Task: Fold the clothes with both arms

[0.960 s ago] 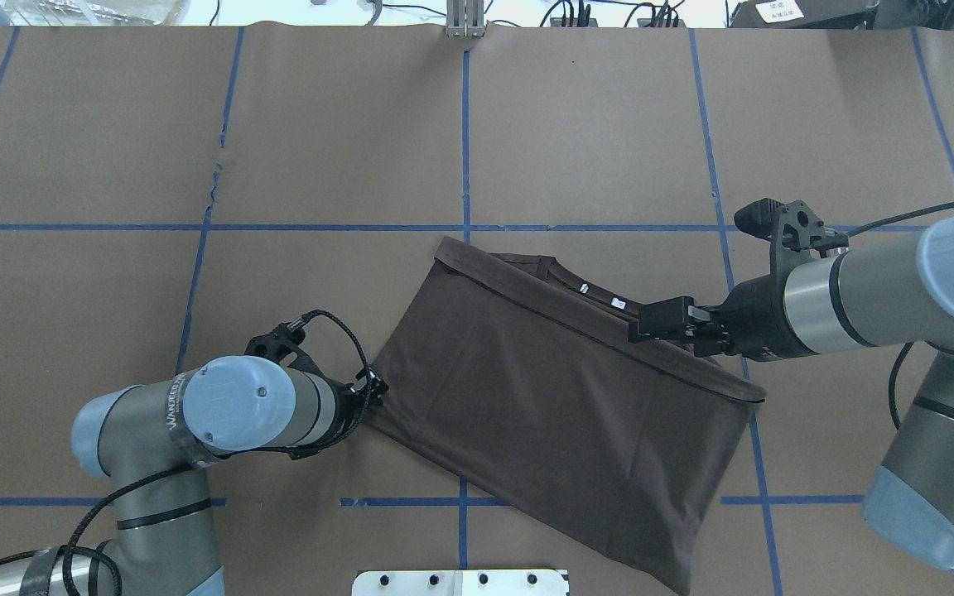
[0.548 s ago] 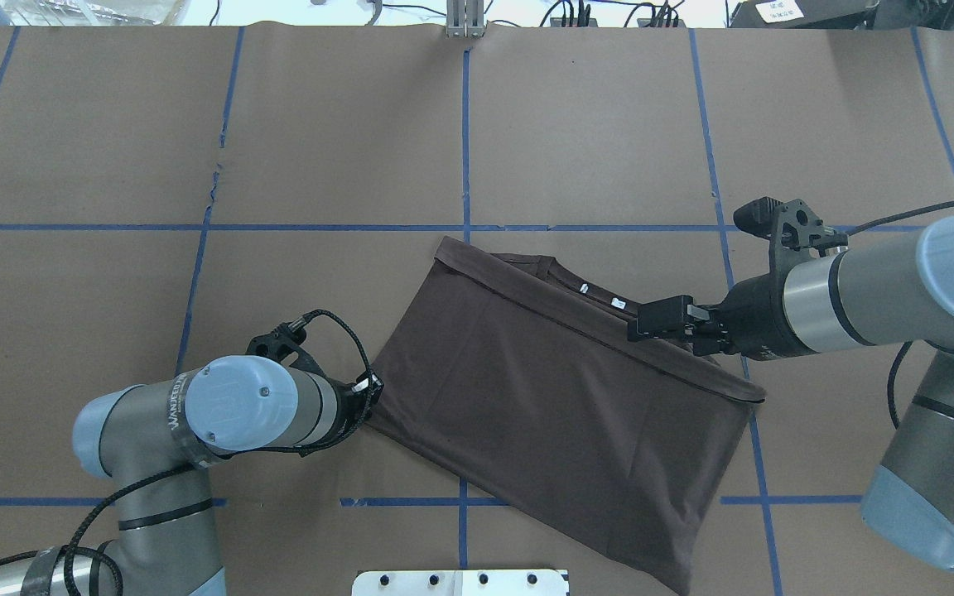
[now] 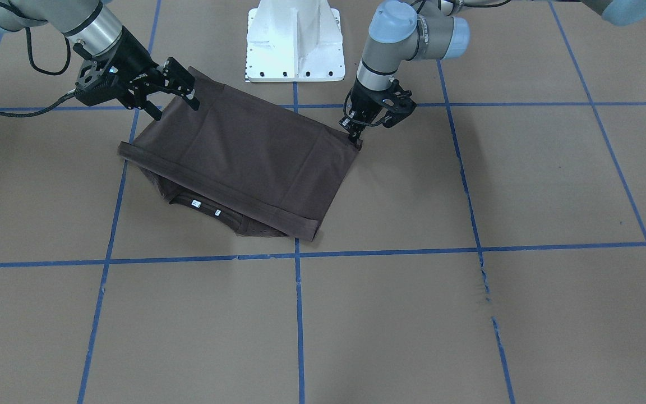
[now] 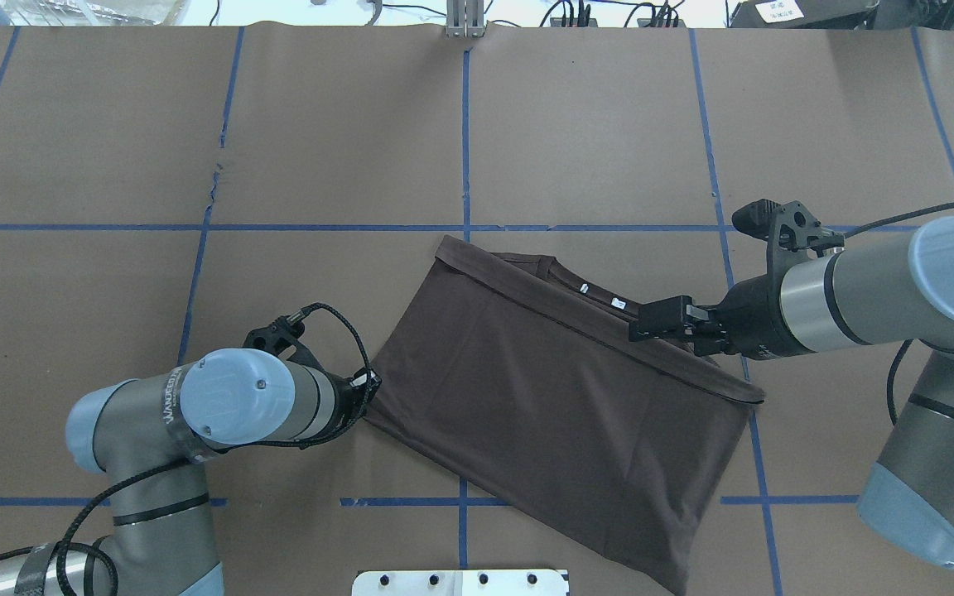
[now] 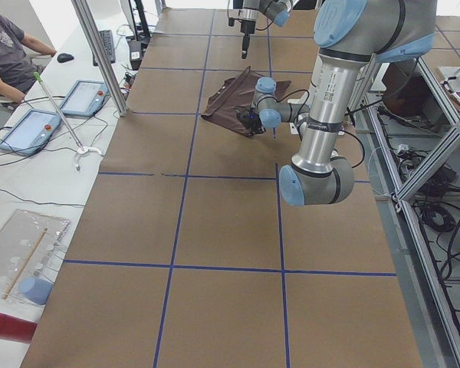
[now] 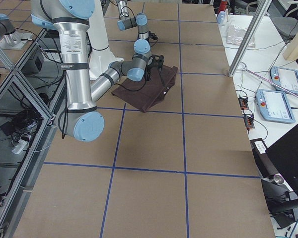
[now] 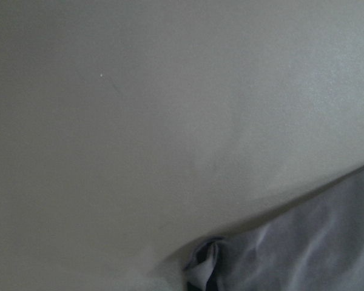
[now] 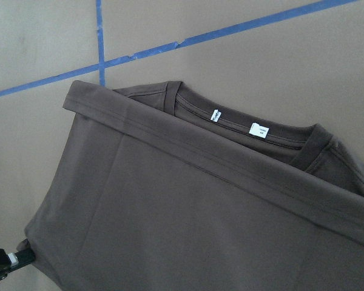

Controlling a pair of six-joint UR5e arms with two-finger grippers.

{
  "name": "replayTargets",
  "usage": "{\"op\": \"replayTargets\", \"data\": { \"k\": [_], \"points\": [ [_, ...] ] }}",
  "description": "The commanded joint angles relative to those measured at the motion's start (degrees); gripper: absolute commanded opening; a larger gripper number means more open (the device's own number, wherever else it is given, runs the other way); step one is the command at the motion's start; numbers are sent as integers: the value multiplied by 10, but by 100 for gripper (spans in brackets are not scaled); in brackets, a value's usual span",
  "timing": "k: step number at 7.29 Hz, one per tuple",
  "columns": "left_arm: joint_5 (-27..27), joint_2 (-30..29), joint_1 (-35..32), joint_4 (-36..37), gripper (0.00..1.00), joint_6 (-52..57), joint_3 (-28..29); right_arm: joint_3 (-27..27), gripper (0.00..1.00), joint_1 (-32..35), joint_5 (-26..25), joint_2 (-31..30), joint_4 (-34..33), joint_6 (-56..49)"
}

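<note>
centrally, a dark brown-grey short-sleeved t-shirt of thin soft fabric (image 4: pixel 551 406) is laid folded and slantwise on the table covered with brown paper (image 4: pixel 320 124), which is marked off into squares by blue tape lines (image 4: pixel 465 124). the garment is spread from the table's middle toward the robot's right, with one corner lying just beside the white metal base pedestal (image 3: pixel 294 39). its stitched hem band (image 3: pixel 216 193) is seen doubled over the upper part, so that only the round ribbed collar (image 8: pixel 242 124) and two small white neck labels (image 8: pixel 259 130) are left showing beyond it on the far side. the black two-finger left gripper (image 3: pixel 355 139) is pointed down at the shirt corner on the robot's left, and its fingers are clenched on that corner; in the left wrist view a bunched bit of cloth is seen at the bottom edge, blurred. the black two-finger right gripper (image 3: pixel 176 110) is held over the shirt's edge on the robot's right, near the collar, with its jaws spread apart and nothing grasped between them. whether its fingertips are touching the fabric cannot be told. from the right wrist camera the folded cloth is viewed only in part, smooth apart from faint creases.
</note>
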Motion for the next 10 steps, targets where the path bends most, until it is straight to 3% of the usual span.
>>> {"op": "replayTargets", "data": {
  "k": [1,2,5,6,9,10],
  "points": [
    [1,-2,-55,12,0,59,6,1,100,2,3,-1,0,0],
    [3,-8,-90,11,0,103,31,3,100,2,-1,-2,0,0],
    [5,-147,-205,-9,0,243,218,4,100,3,-2,0,0,1],
    [5,-177,-231,-44,0,295,264,4,100,3,-3,0,0,1],
    [21,-298,-236,-230,0,338,498,1,100,2,-3,1,0,0],
    [22,-299,-236,-255,0,352,505,-1,100,1,-6,2,0,0]
  ]
}}
